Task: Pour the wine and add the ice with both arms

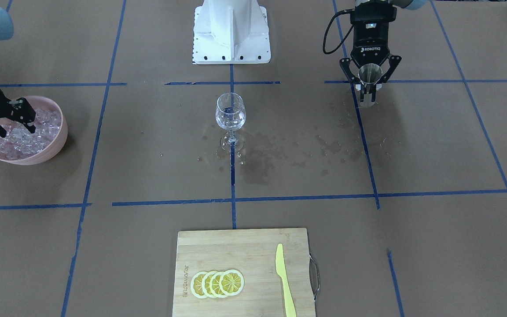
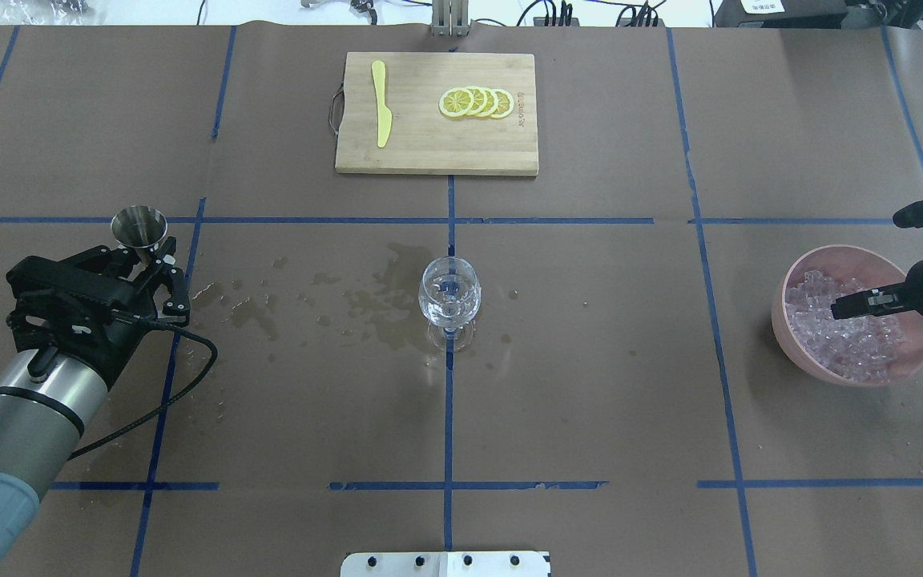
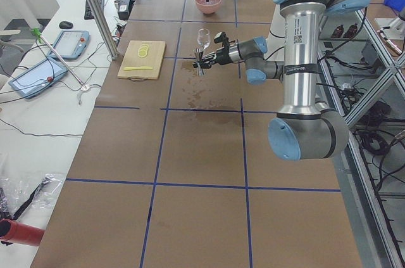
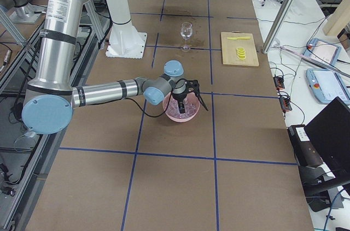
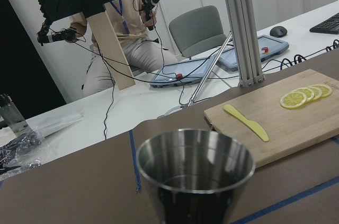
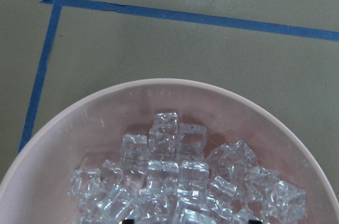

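On the brown counter [image 1: 434, 145], the pink bowl [image 1: 53, 152] sits directly under the right fingers [image 2: 838, 308], which are spread apart, tips down among the ice [image 6: 175, 171] heaped inside it. The wine glass [image 1: 230, 110] stands upright well apart from both sets of fingers, roughly midway between the 2, a little clear wine [image 1: 230, 120] in its bowl. The left fingers [image 1: 369, 93] are clamped on an upright steel jigger [image 1: 370, 72], open mouth up.
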You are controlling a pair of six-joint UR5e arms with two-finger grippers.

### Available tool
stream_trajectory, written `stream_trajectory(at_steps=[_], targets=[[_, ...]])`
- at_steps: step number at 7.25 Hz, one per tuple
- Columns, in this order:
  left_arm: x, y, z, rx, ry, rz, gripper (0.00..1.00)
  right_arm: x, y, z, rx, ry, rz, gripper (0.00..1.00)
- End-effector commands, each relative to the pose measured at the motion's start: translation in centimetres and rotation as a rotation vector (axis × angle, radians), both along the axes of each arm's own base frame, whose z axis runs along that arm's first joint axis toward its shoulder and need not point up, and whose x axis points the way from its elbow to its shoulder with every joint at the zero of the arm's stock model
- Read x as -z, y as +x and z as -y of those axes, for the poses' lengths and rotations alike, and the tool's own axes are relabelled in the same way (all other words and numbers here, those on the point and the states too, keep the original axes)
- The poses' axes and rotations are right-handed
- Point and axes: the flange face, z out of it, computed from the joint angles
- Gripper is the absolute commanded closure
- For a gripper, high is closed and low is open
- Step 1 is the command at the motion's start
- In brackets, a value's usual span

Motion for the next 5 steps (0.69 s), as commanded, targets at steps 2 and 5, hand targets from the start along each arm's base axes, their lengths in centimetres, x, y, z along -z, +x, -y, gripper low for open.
stream_trajectory(at_steps=[2,5], targets=[[-0.43,0.23,0.10,0.000,-0.001,0.012,1.00,0.05,0.00,-0.11,0.004,-0.004,0.002,0.39],[-0.64,0.42,0.13,-0.001,-0.003,0.017,1.00,-0.19,0.10,-0.26,0.005,-0.011,-0.002,0.49]])
